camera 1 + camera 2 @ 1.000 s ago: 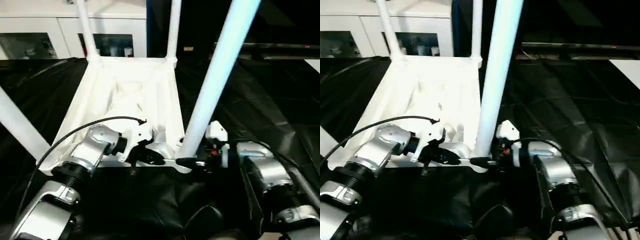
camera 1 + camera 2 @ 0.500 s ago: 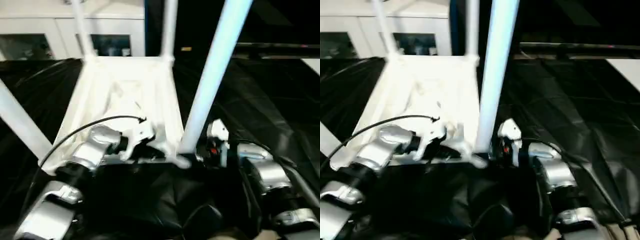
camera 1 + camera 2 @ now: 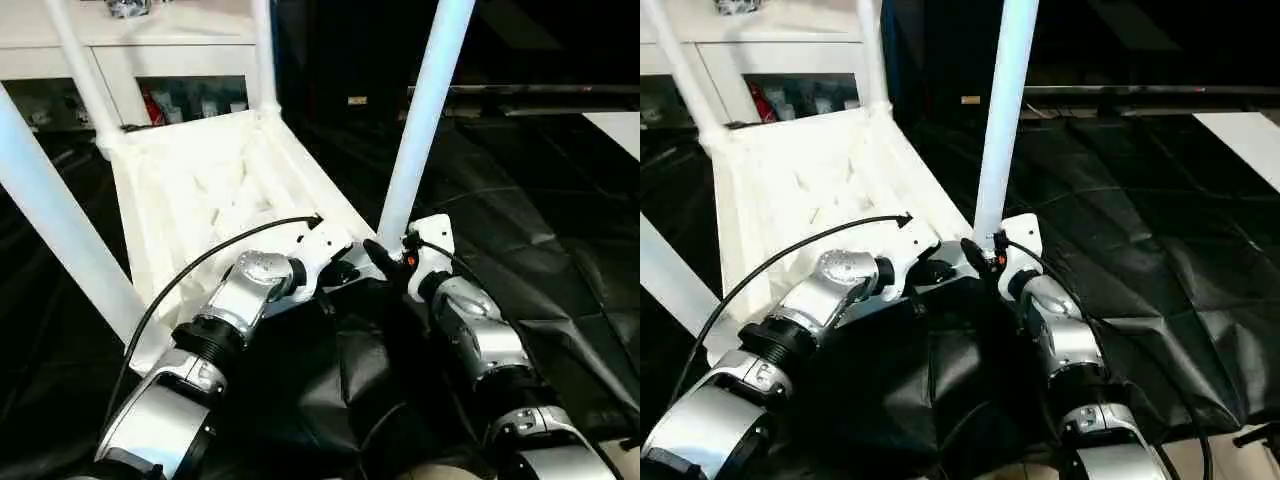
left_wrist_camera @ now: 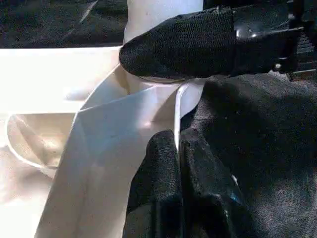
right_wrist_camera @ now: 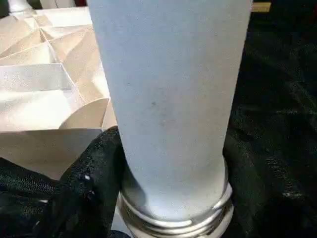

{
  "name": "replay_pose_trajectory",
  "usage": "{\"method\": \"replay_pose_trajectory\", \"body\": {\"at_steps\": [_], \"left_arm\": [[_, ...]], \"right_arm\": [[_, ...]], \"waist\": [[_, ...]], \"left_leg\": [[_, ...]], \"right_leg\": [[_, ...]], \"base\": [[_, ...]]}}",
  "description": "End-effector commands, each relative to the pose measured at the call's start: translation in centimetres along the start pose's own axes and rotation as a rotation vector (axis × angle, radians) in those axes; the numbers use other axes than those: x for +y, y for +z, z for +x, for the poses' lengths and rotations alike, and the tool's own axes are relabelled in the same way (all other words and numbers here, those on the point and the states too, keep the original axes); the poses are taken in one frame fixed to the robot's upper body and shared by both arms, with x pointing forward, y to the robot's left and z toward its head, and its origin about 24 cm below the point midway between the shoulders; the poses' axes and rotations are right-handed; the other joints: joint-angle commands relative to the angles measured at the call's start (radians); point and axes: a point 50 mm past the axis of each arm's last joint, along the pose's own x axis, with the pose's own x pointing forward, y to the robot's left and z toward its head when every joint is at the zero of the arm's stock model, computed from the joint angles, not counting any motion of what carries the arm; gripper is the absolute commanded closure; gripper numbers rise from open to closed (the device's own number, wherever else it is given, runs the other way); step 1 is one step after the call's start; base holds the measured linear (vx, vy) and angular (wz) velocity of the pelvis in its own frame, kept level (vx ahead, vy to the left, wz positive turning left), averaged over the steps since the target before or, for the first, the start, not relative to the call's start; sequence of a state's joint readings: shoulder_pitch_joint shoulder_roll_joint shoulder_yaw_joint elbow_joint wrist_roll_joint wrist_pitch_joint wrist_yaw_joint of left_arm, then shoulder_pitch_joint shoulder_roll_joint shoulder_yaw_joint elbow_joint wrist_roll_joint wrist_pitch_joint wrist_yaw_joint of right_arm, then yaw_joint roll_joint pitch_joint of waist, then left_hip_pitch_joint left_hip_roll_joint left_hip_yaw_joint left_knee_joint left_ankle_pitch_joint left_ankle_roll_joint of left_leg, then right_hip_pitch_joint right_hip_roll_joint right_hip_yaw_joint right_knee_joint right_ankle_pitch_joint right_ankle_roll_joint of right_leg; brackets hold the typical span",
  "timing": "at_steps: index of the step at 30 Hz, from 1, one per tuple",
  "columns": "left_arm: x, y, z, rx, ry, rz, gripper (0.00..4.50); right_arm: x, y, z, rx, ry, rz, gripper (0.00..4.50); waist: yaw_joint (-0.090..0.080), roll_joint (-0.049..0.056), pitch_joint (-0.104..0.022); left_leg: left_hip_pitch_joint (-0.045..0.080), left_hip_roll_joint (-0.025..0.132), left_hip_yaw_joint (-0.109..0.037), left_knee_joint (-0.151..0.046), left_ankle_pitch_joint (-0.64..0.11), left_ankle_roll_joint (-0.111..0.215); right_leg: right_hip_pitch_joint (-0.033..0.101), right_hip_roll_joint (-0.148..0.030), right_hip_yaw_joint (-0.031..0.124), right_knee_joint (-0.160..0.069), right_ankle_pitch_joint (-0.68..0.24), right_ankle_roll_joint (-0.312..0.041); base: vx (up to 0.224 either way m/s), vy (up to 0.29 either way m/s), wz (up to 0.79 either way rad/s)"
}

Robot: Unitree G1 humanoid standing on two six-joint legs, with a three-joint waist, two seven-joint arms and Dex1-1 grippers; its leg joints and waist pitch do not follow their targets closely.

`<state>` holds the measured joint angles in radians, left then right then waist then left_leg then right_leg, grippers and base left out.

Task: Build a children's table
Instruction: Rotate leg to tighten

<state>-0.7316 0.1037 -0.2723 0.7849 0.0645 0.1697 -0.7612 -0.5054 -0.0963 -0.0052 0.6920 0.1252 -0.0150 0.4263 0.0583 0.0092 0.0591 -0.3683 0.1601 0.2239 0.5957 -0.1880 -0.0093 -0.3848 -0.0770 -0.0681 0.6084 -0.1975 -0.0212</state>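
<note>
Both claws at the near right corner of the upturned table

My left gripper (image 4: 178,163) is pinched tight on the tabletop (image 3: 200,190) rim, beside the near right leg (image 3: 420,120). My right gripper (image 5: 168,198) straddles that leg's base, fingers (image 4: 183,44) spread against it. The table lies legs-up on black sheeting (image 3: 520,220).

White ribbed tabletop (image 3: 200,190) lies underside-up on black sheeting — four white legs (image 3: 425,110) stand upright in its corners.
</note>
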Motion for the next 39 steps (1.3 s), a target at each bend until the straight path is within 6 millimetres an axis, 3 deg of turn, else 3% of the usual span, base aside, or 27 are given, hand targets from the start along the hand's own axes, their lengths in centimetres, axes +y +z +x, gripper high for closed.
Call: {"method": "replay_pose_trajectory", "body": {"at_steps": [1,3,4,9,12,17,21,22,23,25,26,28,39], "left_arm": [[-0.3,1.3,0.4,-0.049,-0.023,0.030,4.50],[-0.1,1.1,0.1,-0.045,-0.036,0.033,4.50],[0.1,1.0,-0.2,-0.039,-0.034,0.043,4.50],[1.0,0.4,-1.7,-0.028,-0.089,0.066,4.50],[1.1,-0.1,-2.9,-0.018,-0.195,0.084,4.50],[0.3,-0.4,-4.2,-0.043,-0.370,0.109,4.50],[-0.3,-0.9,-5.2,-0.024,-0.490,0.126,4.50],[-0.3,-1.0,-5.2,-0.023,-0.492,0.126,4.50],[-0.3,-1.0,-5.4,-0.020,-0.500,0.125,4.50],[-0.2,-1.1,-5.6,-0.018,-0.504,0.126,4.50],[0.0,-1.2,-5.8,-0.013,-0.497,0.130,4.50],[0.2,-1.2,-6.0,-0.010,-0.485,0.132,4.50],[0.5,-1.1,-6.1,-0.015,-0.445,0.135,4.50]], "right_arm": [[2.3,-0.8,0.3,0.016,0.158,0.000,1.11],[2.1,-0.4,0.0,0.000,0.199,-0.025,1.06],[2.0,-0.2,-0.2,0.002,0.240,-0.039,0.83],[1.2,0.2,-1.8,0.039,0.454,-0.127,0.83],[0.5,0.6,-3.1,0.058,0.580,-0.167,0.83],[-0.3,1.0,-3.8,0.087,0.652,-0.170,0.83],[-0.7,1.0,-4.1,0.127,0.701,-0.204,0.83],[-0.7,0.9,-4.1,0.129,0.704,-0.206,0.83],[-0.7,0.9,-4.2,0.142,0.721,-0.210,0.83],[-0.7,0.9,-4.3,0.146,0.730,-0.211,0.83],[-0.6,0.8,-4.2,0.153,0.738,-0.219,0.83],[-0.6,0.8,-4.2,0.158,0.746,-0.225,0.96],[-0.3,0.6,-4.1,0.146,0.760,-0.194,1.74]], "waist": [[0.001,-0.004,-0.059],[0.001,-0.003,-0.060],[0.001,-0.003,-0.060],[0.005,-0.006,-0.058],[0.007,-0.008,-0.059],[0.011,-0.007,-0.062],[0.021,-0.003,-0.071],[0.034,-0.002,-0.074],[0.035,-0.007,-0.072],[0.040,-0.006,-0.069],[0.041,-0.014,-0.068],[0.041,-0.013,-0.067],[0.042,-0.011,-0.070]], "left_leg": [[0.017,0.080,-0.055,-0.076,-0.257,0.024],[0.016,0.082,-0.056,-0.076,-0.257,0.026],[0.015,0.082,-0.055,-0.077,-0.255,0.028],[0.015,0.083,-0.054,-0.075,-0.251,0.050],[0.009,0.085,-0.055,-0.075,-0.239,0.056],[0.012,0.090,-0.051,-0.074,-0.212,0.059],[0.013,0.092,-0.045,-0.066,-0.147,0.071],[0.012,0.093,-0.041,-0.061,-0.098,0.092],[0.012,0.091,-0.038,-0.060,-0.103,0.098],[0.008,0.091,-0.041,-0.062,-0.130,0.093],[0.009,0.092,-0.042,-0.064,-0.149,0.082],[0.008,0.092,-0.045,-0.066,-0.161,0.061],[0.006,0.089,-0.045,-0.062,-0.134,0.071]], "right_leg": [[0.029,-0.098,0.060,-0.097,-0.304,-0.199],[0.030,-0.097,0.059,-0.095,-0.288,-0.204],[0.031,-0.096,0.059,-0.094,-0.279,-0.206],[0.034,-0.097,0.060,-0.094,-0.274,-0.210],[0.038,-0.098,0.058,-0.090,-0.277,-0.215],[0.032,-0.097,0.057,-0.082,-0.233,-0.244],[0.029,-0.093,0.057,-0.064,-0.109,-0.272],[0.024,-0.089,0.055,-0.053,-0.025,-0.286],[0.022,-0.088,0.056,-0.053,-0.018,-0.289],[0.026,-0.094,0.055,-0.057,-0.062,-0.281],[0.027,-0.095,0.055,-0.062,-0.102,-0.270],[0.027,-0.097,0.056,-0.065,-0.154,-0.252],[0.029,-0.096,0.055,-0.061,-0.126,-0.252]], "base": [[0.000,0.000,0.00],[0.000,0.000,0.00],[0.000,0.000,0.00],[0.000,0.000,0.00],[0.000,0.000,0.00],[0.000,0.000,0.00],[0.000,0.000,0.00],[0.000,0.000,0.00],[0.000,0.000,0.00],[0.000,0.000,0.00],[0.000,0.000,0.00],[0.000,0.000,0.00],[0.000,0.000,0.00]]}}
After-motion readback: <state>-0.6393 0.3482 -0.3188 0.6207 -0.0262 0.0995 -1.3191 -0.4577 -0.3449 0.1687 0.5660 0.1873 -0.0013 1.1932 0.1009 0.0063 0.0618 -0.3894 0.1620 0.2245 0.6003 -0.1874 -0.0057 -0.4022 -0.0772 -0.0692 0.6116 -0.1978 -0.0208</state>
